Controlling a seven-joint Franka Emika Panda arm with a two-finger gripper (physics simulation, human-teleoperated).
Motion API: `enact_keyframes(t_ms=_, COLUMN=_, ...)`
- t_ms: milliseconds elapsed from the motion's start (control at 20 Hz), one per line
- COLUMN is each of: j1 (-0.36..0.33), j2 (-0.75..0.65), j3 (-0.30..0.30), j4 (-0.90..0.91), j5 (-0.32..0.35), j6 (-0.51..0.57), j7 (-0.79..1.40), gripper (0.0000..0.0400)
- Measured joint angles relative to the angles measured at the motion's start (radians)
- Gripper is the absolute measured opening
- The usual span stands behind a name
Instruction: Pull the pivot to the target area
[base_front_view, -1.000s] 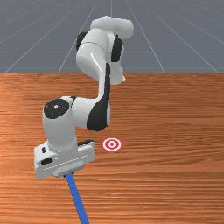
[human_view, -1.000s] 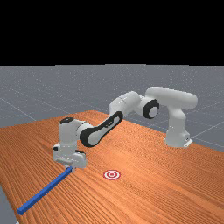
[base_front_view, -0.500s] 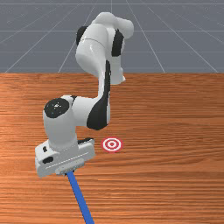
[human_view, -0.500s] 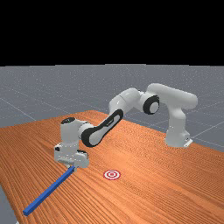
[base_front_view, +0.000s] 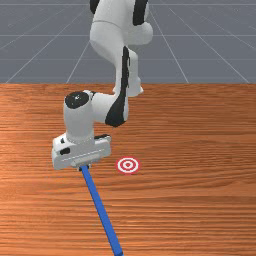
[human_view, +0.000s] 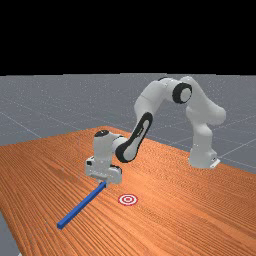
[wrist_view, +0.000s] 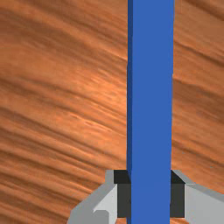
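1. A long, straight, square-edged bar of plain, flat blue (base_front_view: 101, 210), the task's pivot, is stretching over the wood, its free end coming nearest the front camera; in the front view it is slanting down to that view's right, and in the far view it is running down to that view's left
2. At the bar's other end, a white, boxy, smooth-shelled gripper (base_front_view: 83, 167) with rounded corners is gripping it; in the wrist view the light grey, tapering fingers (wrist_view: 199, 201) are standing on two opposite sides, their dark, blocky pads (wrist_view: 177, 201) pressing against the blue faces, so the fingers are closing on the bar itself
3. A flat, round target of red and white concentric rings (base_front_view: 128, 165) is lying near the gripper, to the front view's right of it and of the bar's held end; the bar is keeping apart from the rings, its whole length lying outside them
4. Under all this, a broad table of orange-brown wood (base_front_view: 200, 200) is showing its long, streaky, darker grain
5. Behind the gripper, a glossy white and grey arm of rounded, tubular links with black joint caps (base_front_view: 107, 37) is bending up and back toward its upright base
6. Farthest off, a smooth, grey floor (base_front_view: 200, 50) is spreading beyond the table's straight edge, thin, pale lines crossing it
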Motion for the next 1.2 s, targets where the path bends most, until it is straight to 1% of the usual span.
enact_keyframes(t_ms=150, j1=0.035, j2=-0.085, j3=-0.038, j4=-0.187, j5=-0.023, j6=0.102, j7=0.014, gripper=0.0095)
enact_keyframes(t_ms=250, j1=0.009, j2=-0.124, j3=-0.013, j4=-0.261, j5=-0.001, j6=0.132, j7=-0.024, gripper=0.0095)
enact_keyframes(t_ms=300, j1=-0.026, j2=-0.117, j3=0.011, j4=-0.243, j5=0.028, j6=0.111, j7=-0.050, gripper=0.0097)
enact_keyframes(t_ms=400, j1=-0.070, j2=-0.091, j3=0.005, j4=-0.196, j5=0.039, j6=0.085, j7=-0.071, gripper=0.0098)
enact_keyframes(t_ms=450, j1=-0.094, j2=-0.083, j3=0.004, j4=-0.180, j5=0.035, j6=0.079, j7=-0.102, gripper=0.0095)
enact_keyframes(t_ms=500, j1=-0.105, j2=-0.076, j3=0.000, j4=-0.162, j5=0.018, j6=0.051, j7=-0.129, gripper=0.0095)
enact_keyframes(t_ms=550, j1=-0.108, j2=-0.097, j3=0.016, j4=-0.206, j5=-0.002, j6=0.099, j7=-0.189, gripper=0.0098)
enact_keyframes(t_ms=650, j1=-0.040, j2=-0.130, j3=0.026, j4=-0.269, j5=-0.022, j6=0.132, j7=-0.152, gripper=0.0099)
enact_keyframes(t_ms=750, j1=0.054, j2=-0.152, j3=0.035, j4=-0.311, j5=-0.027, j6=0.148, j7=-0.064, gripper=0.0098)
enact_keyframes(t_ms=800, j1=0.097, j2=-0.155, j3=0.032, j4=-0.316, j5=-0.011, j6=0.145, j7=0.013, gripper=0.0095)
enact_keyframes(t_ms=850, j1=0.120, j2=-0.157, j3=0.034, j4=-0.320, j5=-0.009, j6=0.145, j7=0.038, gripper=0.0095)
enact_keyframes(t_ms=950, j1=0.153, j2=-0.158, j3=0.036, j4=-0.324, j5=-0.003, j6=0.144, j7=0.082, gripper=0.0095)
enact_keyframes(t_ms=1000, j1=0.160, j2=-0.162, j3=0.037, j4=-0.336, j5=0.007, j6=0.169, j7=0.101, gripper=0.0096)
enact_keyframes(t_ms=1100, j1=0.157, j2=-0.177, j3=0.046, j4=-0.378, j5=0.015, j6=0.231, j7=0.093, gripper=0.0095)
enact_keyframes(t_ms=1150, j1=0.160, j2=-0.189, j3=0.044, j4=-0.400, j5=0.014, j6=0.232, j7=0.093, gripper=0.0095)
enact_keyframes(t_ms=1200, j1=0.160, j2=-0.207, j3=0.045, j4=-0.438, j5=0.016, j6=0.255, j7=0.090, gripper=0.0095)
